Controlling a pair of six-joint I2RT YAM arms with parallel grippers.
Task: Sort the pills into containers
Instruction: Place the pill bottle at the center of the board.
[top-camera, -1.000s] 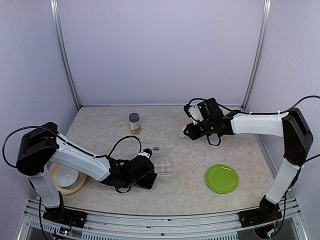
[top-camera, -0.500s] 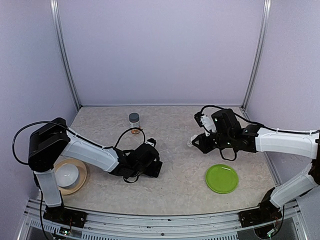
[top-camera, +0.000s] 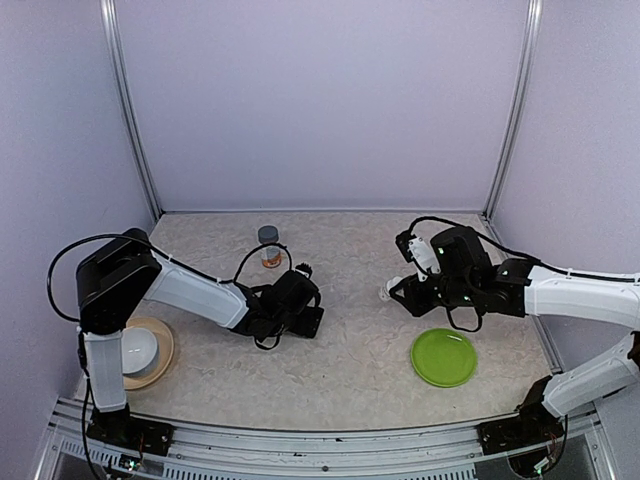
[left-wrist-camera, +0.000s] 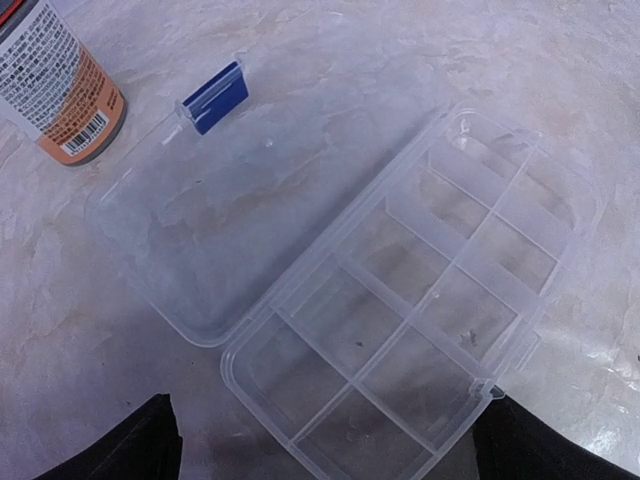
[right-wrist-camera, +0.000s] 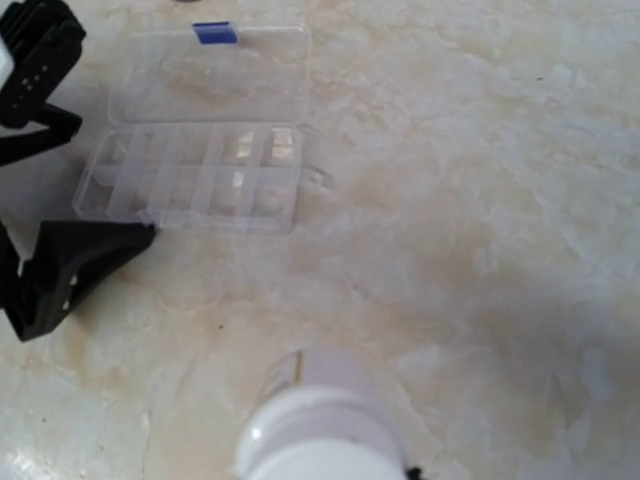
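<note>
Vial (right-wrist-camera: 318, 432), small, white-capped and blurred, sits pinched in right gripper (top-camera: 393, 291); left gripper (left-wrist-camera: 326, 435) is spread wide.

Nothing here can be read outright. At the top left of the left wrist view, the bottle (left-wrist-camera: 62, 95) wears a label (left-wrist-camera: 45, 70) with rows of small dark print on white, too blurred to make out. A barcode (left-wrist-camera: 86, 134) sits on a white patch in its orange band, digits illegible. From the top view the label is too small to read.
</note>
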